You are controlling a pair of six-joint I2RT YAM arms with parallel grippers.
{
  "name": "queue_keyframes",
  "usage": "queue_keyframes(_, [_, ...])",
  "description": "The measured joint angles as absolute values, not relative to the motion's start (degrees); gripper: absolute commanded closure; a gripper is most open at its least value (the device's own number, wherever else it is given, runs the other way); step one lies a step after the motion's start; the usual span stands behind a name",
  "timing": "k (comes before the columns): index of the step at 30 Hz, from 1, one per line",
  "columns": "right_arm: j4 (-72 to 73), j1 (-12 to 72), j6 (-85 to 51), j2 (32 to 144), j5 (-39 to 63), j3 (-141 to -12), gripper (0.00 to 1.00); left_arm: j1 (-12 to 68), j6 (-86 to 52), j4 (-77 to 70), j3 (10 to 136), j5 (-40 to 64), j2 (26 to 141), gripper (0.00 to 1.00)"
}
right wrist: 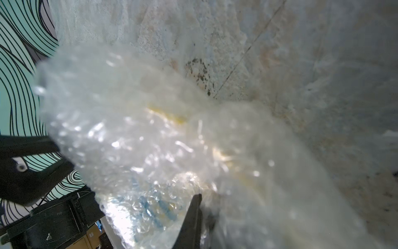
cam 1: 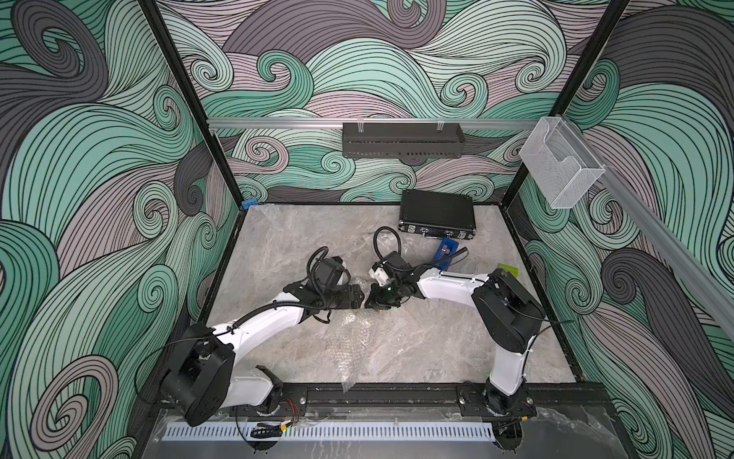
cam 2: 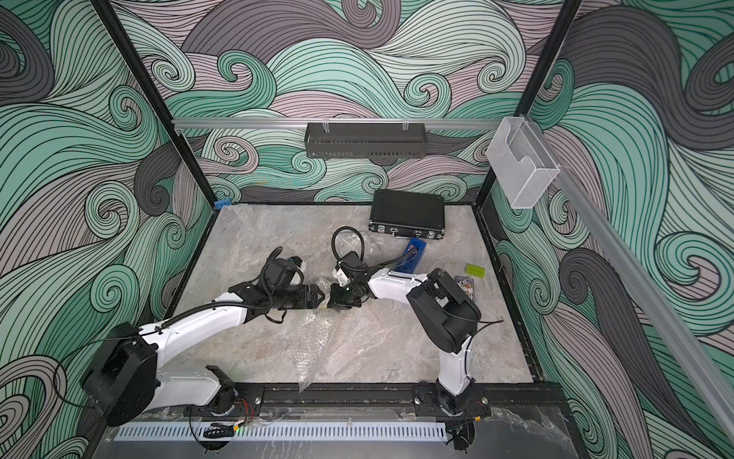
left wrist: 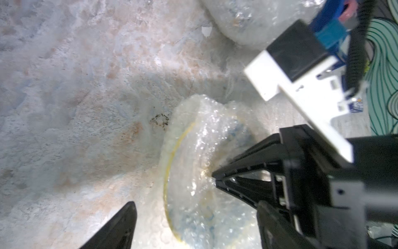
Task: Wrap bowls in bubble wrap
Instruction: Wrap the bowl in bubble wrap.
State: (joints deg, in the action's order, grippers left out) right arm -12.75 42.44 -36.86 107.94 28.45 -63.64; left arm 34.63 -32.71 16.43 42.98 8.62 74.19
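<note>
A bowl (left wrist: 189, 207) with a yellow rim and blue pattern lies wrapped in bubble wrap (left wrist: 206, 133) at the table's middle. My left gripper (left wrist: 196, 207) is open, one finger on each side of the wrapped bowl without touching it. My right gripper (left wrist: 213, 175) faces it, shut on a pinch of the bubble wrap over the bowl's hollow. In the right wrist view the gripper (right wrist: 199, 197) sits buried in the bubble wrap (right wrist: 133, 133), with blue pattern showing through. In both top views the left gripper (cam 1: 359, 302) (cam 2: 317, 296) and right gripper (cam 1: 371, 304) (cam 2: 333, 300) nearly meet.
A loose bubble-wrap tail (cam 1: 353, 345) trails toward the front rail. A second bubble-wrapped bundle (left wrist: 247, 19) lies just behind the right wrist. A black case (cam 1: 435, 214), blue box (cam 1: 447, 252) and green piece (cam 1: 508, 270) sit at the back right.
</note>
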Motion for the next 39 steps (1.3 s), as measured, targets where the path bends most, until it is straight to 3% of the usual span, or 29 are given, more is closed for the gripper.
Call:
queue_keyframes(9, [-13.56,42.44,-36.62,108.07,28.58,-64.01,0.86,35.66,-31.94,21.43,37.12,11.86,63.4,0.11])
queue_keyframes(21, [-13.74,42.41,-36.21,108.14,29.36,-64.01,0.83,44.56,-28.91,27.66,38.94,8.82,63.7,0.03])
queue_keyframes(34, [-13.72,42.41,-36.25,108.16,29.5,-63.96,0.8,44.82,-28.75,30.2,48.77,-5.26,76.84,0.05])
queue_keyframes(39, [-13.54,42.44,-36.32,108.14,29.67,-63.83,0.78,44.12,-28.73,29.65,50.06,-7.88,80.88,0.15])
